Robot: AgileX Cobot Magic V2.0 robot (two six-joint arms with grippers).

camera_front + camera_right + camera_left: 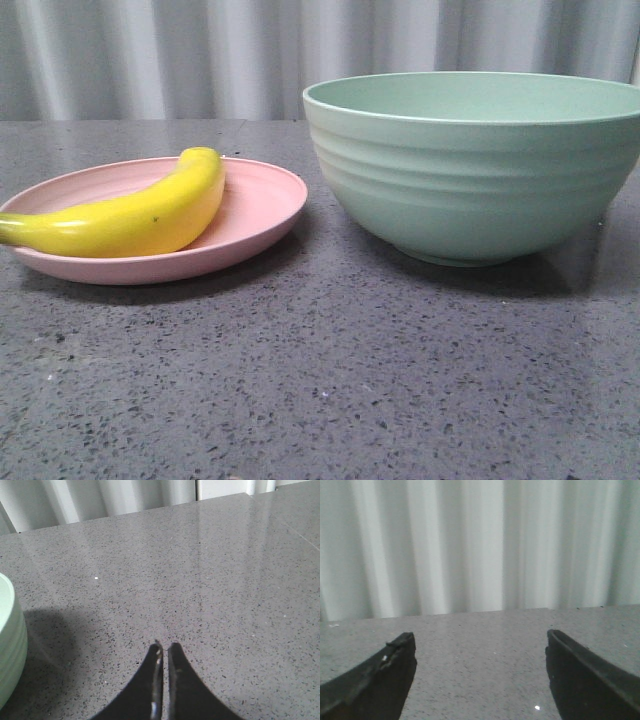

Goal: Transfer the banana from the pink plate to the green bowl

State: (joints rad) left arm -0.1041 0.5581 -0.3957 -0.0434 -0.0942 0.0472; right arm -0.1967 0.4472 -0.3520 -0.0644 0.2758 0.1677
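Observation:
The yellow banana (140, 215) lies on the pink plate (265, 205) at the left of the front view. The green bowl (480, 165) stands to the right of the plate, apart from it; its ridged side also shows in the right wrist view (9, 645). Neither gripper shows in the front view. My left gripper (480, 642) is open and empty over bare table, facing the curtain. My right gripper (165, 646) is shut and empty, low over the table beside the bowl.
The grey speckled table (320, 380) spreads in front of the plate and bowl. A pale pleated curtain (200, 55) hangs behind the table's far edge. The bowl casts a shadow (75, 635) on the table.

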